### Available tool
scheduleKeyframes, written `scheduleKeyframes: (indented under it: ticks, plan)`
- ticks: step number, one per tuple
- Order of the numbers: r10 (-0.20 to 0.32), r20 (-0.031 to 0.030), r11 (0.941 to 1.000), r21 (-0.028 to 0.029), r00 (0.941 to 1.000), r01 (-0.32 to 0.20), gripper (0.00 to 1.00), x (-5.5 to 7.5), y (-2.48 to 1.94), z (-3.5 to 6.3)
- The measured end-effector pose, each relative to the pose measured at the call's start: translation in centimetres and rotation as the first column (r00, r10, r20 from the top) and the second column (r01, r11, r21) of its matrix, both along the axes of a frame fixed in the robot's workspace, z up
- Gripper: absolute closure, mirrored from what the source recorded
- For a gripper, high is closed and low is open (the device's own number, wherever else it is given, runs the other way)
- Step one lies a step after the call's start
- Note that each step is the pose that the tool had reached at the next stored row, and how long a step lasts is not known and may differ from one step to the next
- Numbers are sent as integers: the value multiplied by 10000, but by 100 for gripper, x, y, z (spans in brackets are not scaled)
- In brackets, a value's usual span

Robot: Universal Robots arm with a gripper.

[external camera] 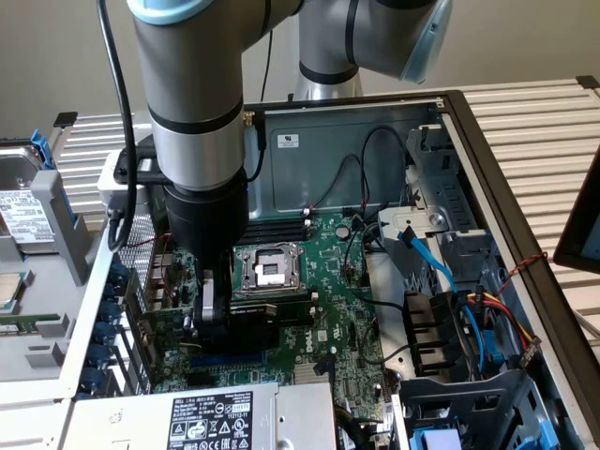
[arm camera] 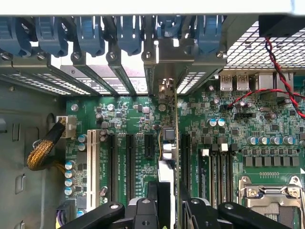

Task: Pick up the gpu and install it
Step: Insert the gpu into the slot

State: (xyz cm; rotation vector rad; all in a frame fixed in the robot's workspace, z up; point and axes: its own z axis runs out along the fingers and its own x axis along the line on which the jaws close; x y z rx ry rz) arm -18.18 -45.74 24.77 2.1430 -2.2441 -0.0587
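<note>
Wrist view first: the gripper [arm camera: 167, 188] reaches down over the green motherboard [arm camera: 133, 109], its matte black fingers [arm camera: 152, 193] pinching the gpu [arm camera: 167, 136] between them. We see the card edge-on, a thin green blade standing upright among the long black expansion slots. Its silver metal bracket meets the perforated rear wall of the case [arm camera: 71, 83], under a row of glossy blue plastic latches [arm camera: 90, 33]. One white slot [arm camera: 91, 162] runs alongside, several slots away from the card. A gold braided cable [arm camera: 43, 150] curls at the board's edge, and twisted red-and-black wires [arm camera: 281, 71] cross the far corner.

Over to the exterior view: the grey, cylindrical arm drops almost vertically into the open case [external camera: 356, 141], wrist pointing straight down. The gripper [external camera: 214, 314] sits low over the motherboard [external camera: 328, 272], just beside the square steel CPU socket [external camera: 267, 270], toward the board's edge on the exterior view's left.
</note>
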Motion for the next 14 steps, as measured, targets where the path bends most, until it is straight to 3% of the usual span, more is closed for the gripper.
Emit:
scheduleKeyframes:
  ticks: [14]
  plan:
    - [0,3,10000,3,10000,0,73,-4,-1,-7]
